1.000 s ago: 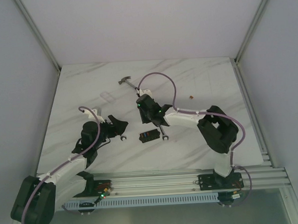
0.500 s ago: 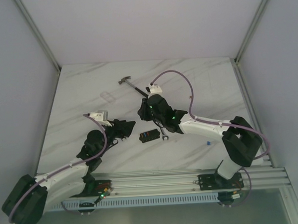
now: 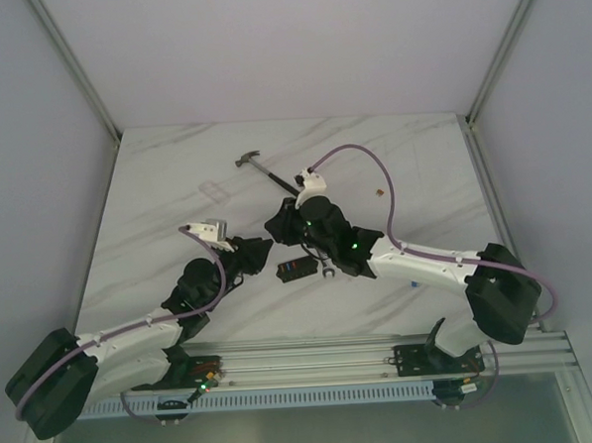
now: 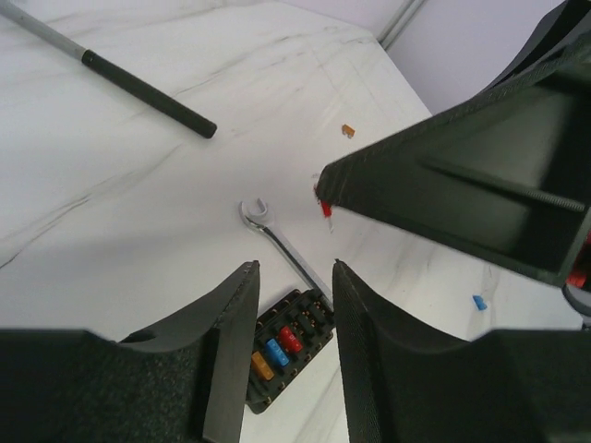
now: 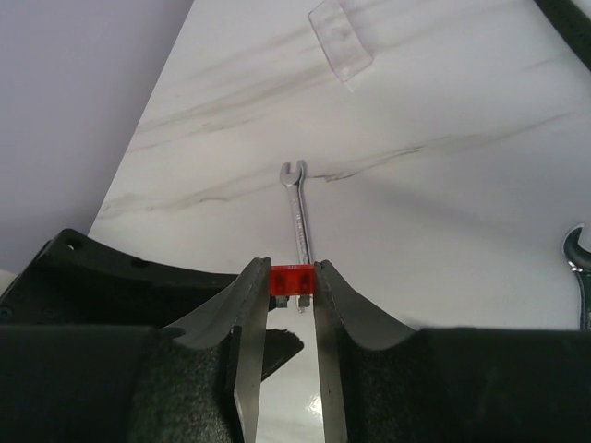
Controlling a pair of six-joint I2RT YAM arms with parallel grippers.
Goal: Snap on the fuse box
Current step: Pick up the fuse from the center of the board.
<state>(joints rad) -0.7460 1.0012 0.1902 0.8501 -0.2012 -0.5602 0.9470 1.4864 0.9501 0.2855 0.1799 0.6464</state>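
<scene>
The fuse box (image 3: 296, 269) is a small black block with orange, blue and red fuses, lying flat on the marble table. In the left wrist view it (image 4: 286, 351) lies just below and between my left gripper's open fingers (image 4: 231, 341). My left gripper (image 3: 265, 248) (image 4: 295, 268) is open and empty, just left of the box. My right gripper (image 3: 274, 227) (image 5: 292, 266) is shut on a small red fuse (image 5: 292, 280) (image 4: 326, 210), held above the table just beyond the box, close to the left gripper.
One silver wrench (image 3: 326, 270) (image 4: 277, 235) lies beside the box and another (image 5: 296, 212) lies to the left. The black-handled hammer (image 3: 258, 166) and a clear plastic cover (image 3: 213, 191) (image 5: 340, 37) lie further back. Loose orange (image 3: 379, 191) and blue (image 3: 415, 284) fuses lie right.
My left gripper has moved right, up to the fuse box. My right arm has moved higher, and its gripper has come nearer the box with the red fuse.
</scene>
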